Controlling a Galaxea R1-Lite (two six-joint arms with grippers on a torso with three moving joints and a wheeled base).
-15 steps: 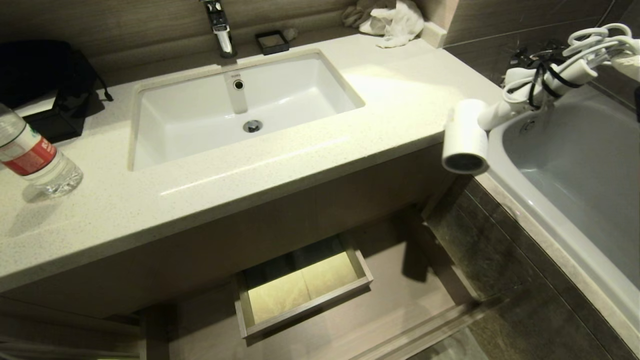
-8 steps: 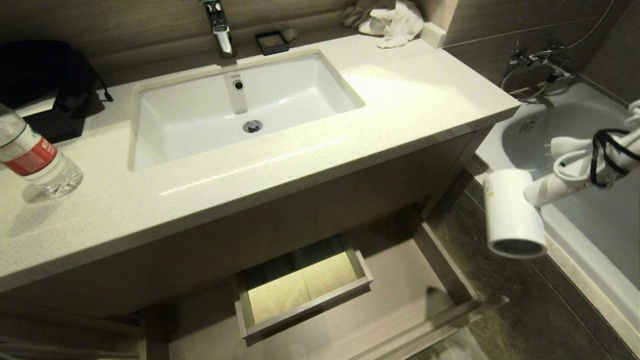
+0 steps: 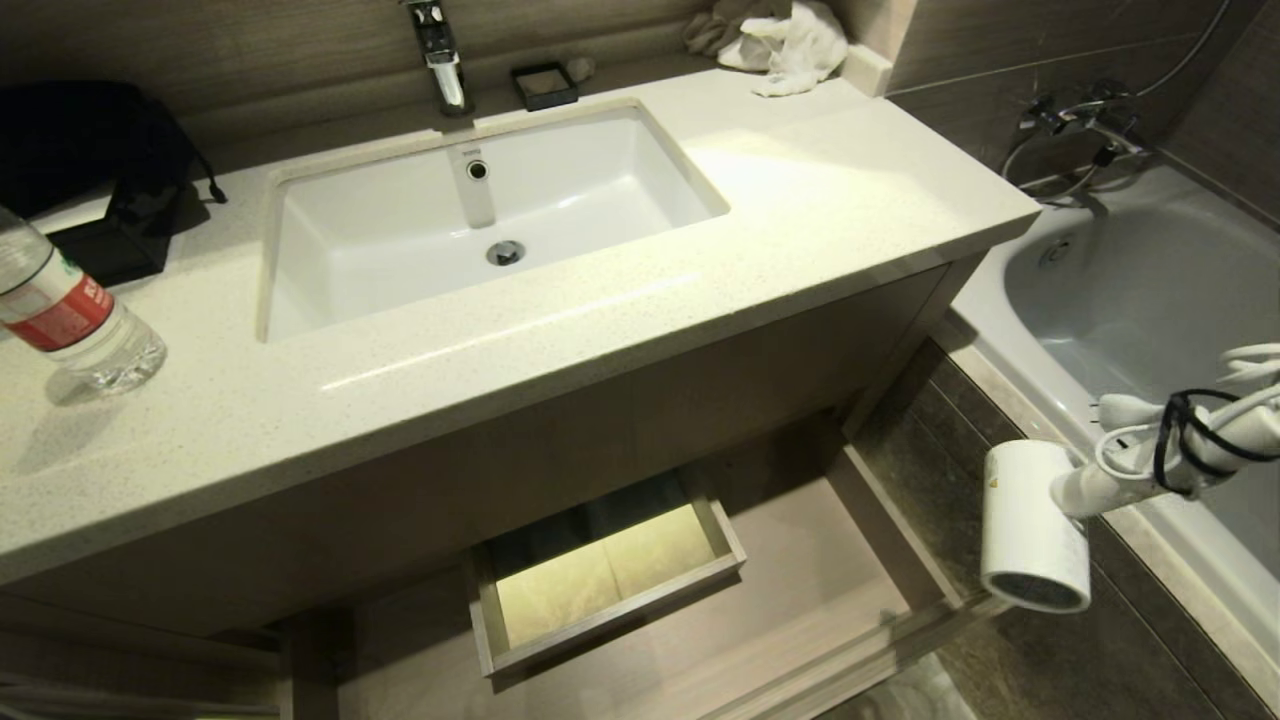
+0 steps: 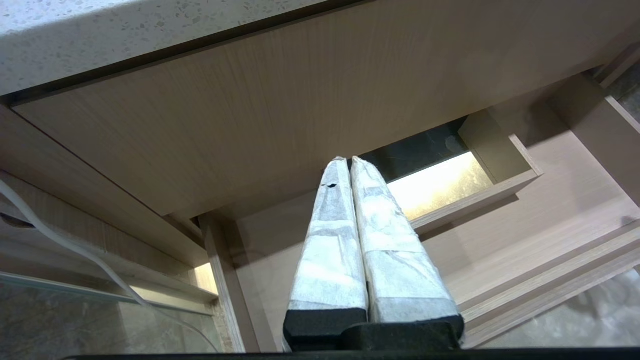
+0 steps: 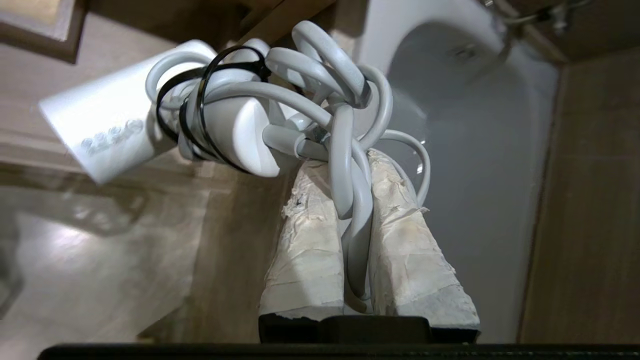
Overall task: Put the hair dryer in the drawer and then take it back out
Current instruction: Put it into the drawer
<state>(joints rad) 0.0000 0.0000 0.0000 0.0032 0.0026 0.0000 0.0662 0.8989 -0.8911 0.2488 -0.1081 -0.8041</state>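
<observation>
The white hair dryer [image 3: 1030,530] hangs in the air at the right, its grey grilled end pointing down, between the vanity and the bathtub and just off the right end of the open drawer [image 3: 790,580]. In the right wrist view my right gripper [image 5: 350,160] is shut on the bundled white cord, and the hair dryer [image 5: 115,125] dangles beyond the fingertips. The right gripper itself is outside the head view. The left gripper [image 4: 348,161] is shut and empty, low in front of the drawer [image 4: 550,210] and its boxed cutout [image 4: 440,185].
The countertop [image 3: 820,190] holds a sink [image 3: 400,230], a water bottle [image 3: 70,310] at the left, a black bag [image 3: 90,150] and a white cloth [image 3: 790,40] at the back. The bathtub [image 3: 1150,290] runs along the right, and dark tiled floor lies beneath the dryer.
The hair dryer has come down from countertop height beside the counter's right edge to hang low, near the drawer's right end. The left arm has not moved.
</observation>
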